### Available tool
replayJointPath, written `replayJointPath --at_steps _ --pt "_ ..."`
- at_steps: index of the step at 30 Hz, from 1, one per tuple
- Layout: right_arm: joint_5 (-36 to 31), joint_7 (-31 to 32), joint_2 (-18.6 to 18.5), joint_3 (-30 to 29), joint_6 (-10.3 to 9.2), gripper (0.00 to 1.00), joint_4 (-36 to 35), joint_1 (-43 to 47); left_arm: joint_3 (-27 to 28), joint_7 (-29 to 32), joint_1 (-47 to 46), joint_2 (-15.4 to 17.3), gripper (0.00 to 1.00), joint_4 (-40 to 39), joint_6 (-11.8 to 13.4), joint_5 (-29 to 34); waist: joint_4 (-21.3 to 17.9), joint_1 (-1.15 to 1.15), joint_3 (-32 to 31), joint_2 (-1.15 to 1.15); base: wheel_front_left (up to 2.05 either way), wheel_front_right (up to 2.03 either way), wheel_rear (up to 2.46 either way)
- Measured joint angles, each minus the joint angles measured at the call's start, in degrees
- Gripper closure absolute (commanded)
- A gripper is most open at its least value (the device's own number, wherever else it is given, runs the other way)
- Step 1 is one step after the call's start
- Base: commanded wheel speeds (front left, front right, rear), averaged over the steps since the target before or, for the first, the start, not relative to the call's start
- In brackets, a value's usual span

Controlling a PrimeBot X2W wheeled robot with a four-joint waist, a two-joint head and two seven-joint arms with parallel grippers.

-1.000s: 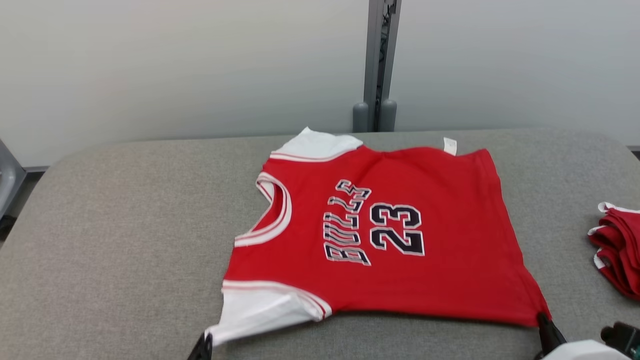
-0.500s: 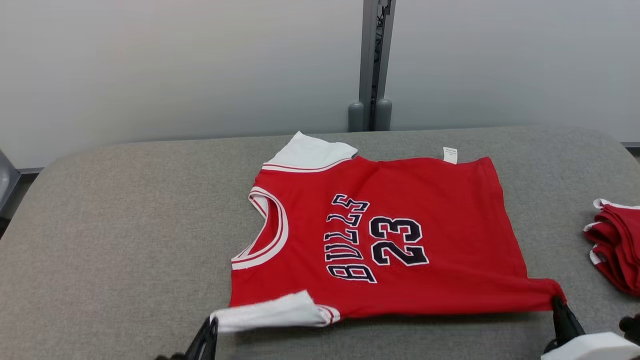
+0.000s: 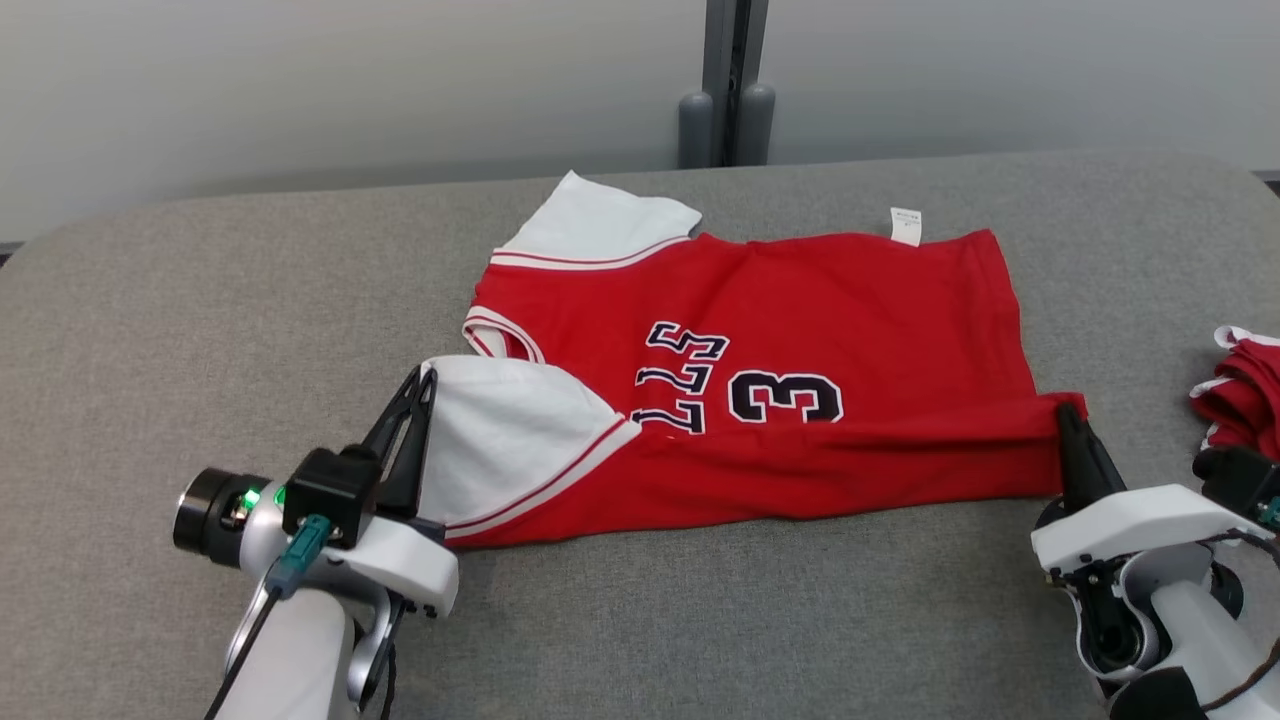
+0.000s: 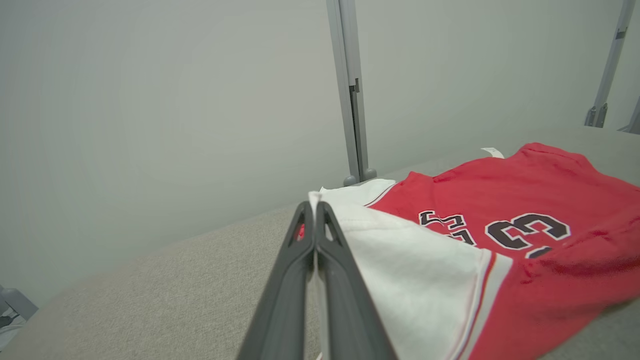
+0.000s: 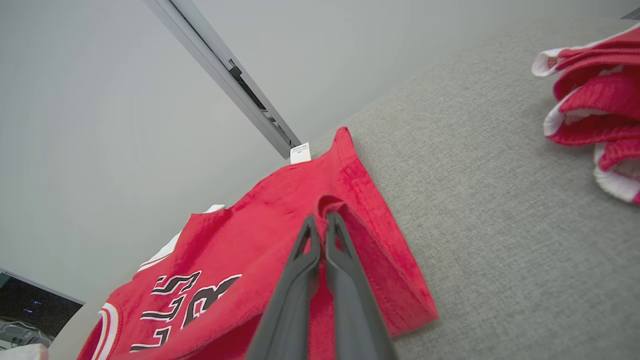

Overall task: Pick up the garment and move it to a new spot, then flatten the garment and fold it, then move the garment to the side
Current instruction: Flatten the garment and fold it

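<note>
Folding the garment [image 3: 850, 300], spread on the table [image 3: 150, 320], near edge raised, with left gripper [image 3: 427, 375] clamped on its white sleeve [image 3: 500, 430] and right gripper [image 3: 1064, 412] clamped on its hem corner [image 3: 1045, 420]; next, probably, carrying both corners evenly across, then releasing.

Lower left of the head view, here's the left gripper [image 3: 424, 376]: two long dark grey fingers tapering to thin tips, each with a slotted cut-out near the end. Behind them sits a boxy black block [image 3: 330, 485], and beside it a stubby black cylinder [image 3: 203, 510] with a green light [image 3: 250, 497] glowing at its silver collar. A teal plug [image 3: 298, 552] feeds a dark cable [image 3: 238, 640] down the glossy white forearm [image 3: 290, 660]. Lower right, the right gripper [image 3: 1066, 412] has the same dark fingers, an angular white shell [image 3: 1135, 520] and thin wires [image 3: 1255, 680] trailing below.
</note>
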Motion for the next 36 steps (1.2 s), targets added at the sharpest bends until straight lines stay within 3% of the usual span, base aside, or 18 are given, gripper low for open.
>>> replayJointPath --at_steps 8,14,24,25,26,27,36 --pt "-1.80 0.00 0.16 -0.71 0.00 1.00 2.41 -6.26 -2.09 0.00 -8.21 1.62 1.00 4.19 0.18 1.26 -0.63 0.00 5.92 0.00 0.00 0.00 0.00" --pt "-3.33 0.00 0.42 -1.01 0.00 1.00 3.35 -9.50 -2.08 0.00 -11.72 2.14 1.00 4.77 2.34 0.92 -0.94 0.00 9.97 0.00 0.00 0.00 0.00" --pt "-6.55 0.00 0.92 -2.75 0.00 1.00 5.02 -12.15 -3.57 0.00 -14.94 2.21 1.00 4.27 3.20 0.05 -0.37 0.00 12.57 0.00 0.00 0.00 0.00" --pt "-6.89 0.00 1.11 -2.74 0.00 0.71 5.04 -12.27 -3.56 -0.01 -15.03 2.14 1.00 5.16 3.23 -0.07 -0.39 0.00 12.62 0.00 0.00 0.00 0.00" --pt "-7.23 0.00 1.27 -2.77 0.00 0.00 4.92 -12.30 -3.38 -0.01 -15.05 2.04 0.59 6.31 3.69 -0.44 -0.44 0.00 12.63 0.00 0.00 0.00 0.00" --pt "-7.79 0.00 1.35 -2.69 0.00 0.00 4.78 -12.30 -3.13 0.02 -15.03 2.02 0.00 7.11 4.09 -0.68 -0.49 0.00 12.60 0.00 0.00 0.00 0.00" --pt "-15.79 0.00 0.44 -7.45 0.00 0.00 -2.30 -5.19 -0.07 0.00 -8.72 0.12 0.00 2.71 7.02 -3.97 -0.16 0.00 10.71 0.00 0.00 0.00 0.00"
